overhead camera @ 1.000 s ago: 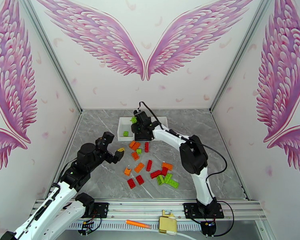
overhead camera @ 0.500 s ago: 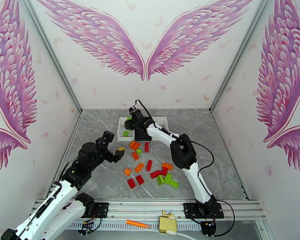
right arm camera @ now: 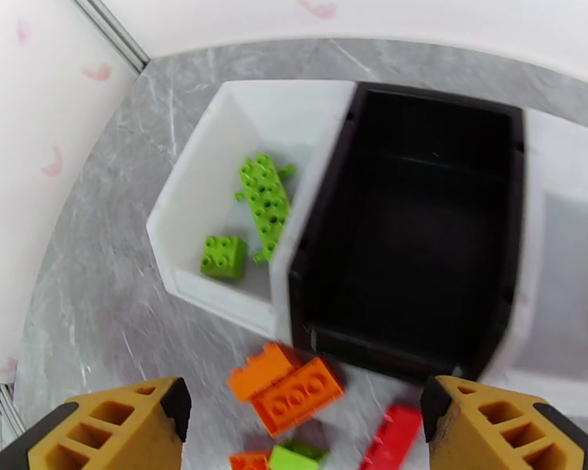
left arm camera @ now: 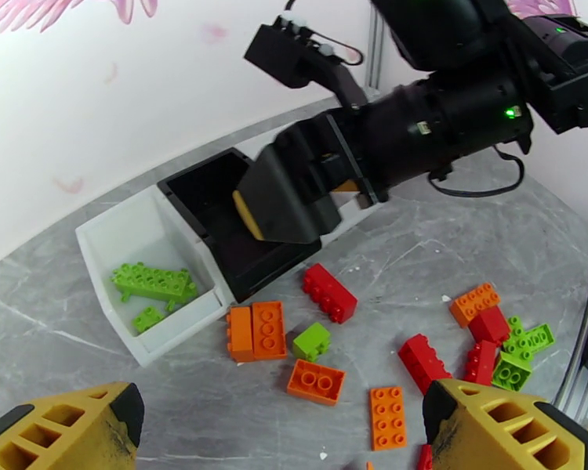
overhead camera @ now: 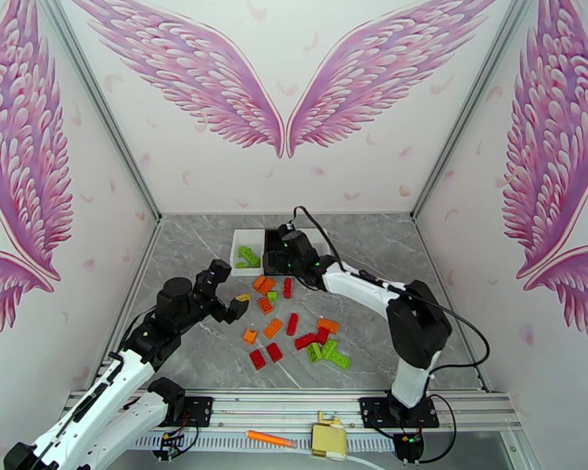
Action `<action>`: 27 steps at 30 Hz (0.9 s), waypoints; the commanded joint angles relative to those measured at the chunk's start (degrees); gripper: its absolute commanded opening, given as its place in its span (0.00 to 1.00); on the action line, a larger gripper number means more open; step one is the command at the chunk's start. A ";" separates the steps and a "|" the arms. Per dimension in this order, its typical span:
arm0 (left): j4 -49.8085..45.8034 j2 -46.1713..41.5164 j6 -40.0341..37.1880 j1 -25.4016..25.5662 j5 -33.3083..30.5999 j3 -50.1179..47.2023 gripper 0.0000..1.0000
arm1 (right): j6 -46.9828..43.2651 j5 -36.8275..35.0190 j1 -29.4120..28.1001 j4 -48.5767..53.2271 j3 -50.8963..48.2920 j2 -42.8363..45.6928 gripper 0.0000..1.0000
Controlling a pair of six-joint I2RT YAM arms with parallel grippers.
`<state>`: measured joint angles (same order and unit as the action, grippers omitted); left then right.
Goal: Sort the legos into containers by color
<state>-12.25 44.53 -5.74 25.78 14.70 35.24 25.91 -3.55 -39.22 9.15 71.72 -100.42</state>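
Right gripper (right arm camera: 306,397) has pulled back right off the left white tray (right arm camera: 162,229) since a second ago, and the long green brick (right arm camera: 266,201) it carried now lies in that tray beside a small green brick (right arm camera: 223,256). Its jaws stand wide apart with nothing between them, above the near edge of the black tray (right arm camera: 419,103), which touches the left tray's right side; the second white tray (right arm camera: 564,252) is right of the black one. Right arm reaches far-left, elbow raised at right. Left gripper (overhead camera: 230,290) is fully spread and empty, above the table left of the loose bricks (overhead camera: 294,330), its arm angled far-right.
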 commanded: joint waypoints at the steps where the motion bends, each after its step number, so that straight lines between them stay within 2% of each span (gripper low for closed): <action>1: -0.02 1.72 -3.30 0.33 5.19 0.87 0.99 | 3.25 -5.05 -1.44 -0.06 -4.88 2.66 0.83; 4: 0.97 3.95 -4.72 0.41 6.70 0.85 0.99 | 5.24 -6.76 -2.36 3.76 -5.28 2.08 0.83; 8: 4.23 5.90 -4.80 0.42 7.53 -0.88 0.99 | 7.11 -8.65 -3.23 6.10 -3.58 -1.37 0.77; 15: 3.46 7.66 -6.58 0.15 9.14 -1.30 0.99 | 10.05 -7.79 -3.31 9.69 2.14 -8.88 0.71; 27: 3.47 8.88 -7.30 -0.04 8.94 -1.56 0.99 | 10.68 -8.01 -3.12 14.45 8.49 -16.69 0.46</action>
<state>-9.10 53.04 -12.01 25.98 22.96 34.79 36.45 -10.61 -42.17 20.82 77.76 -115.77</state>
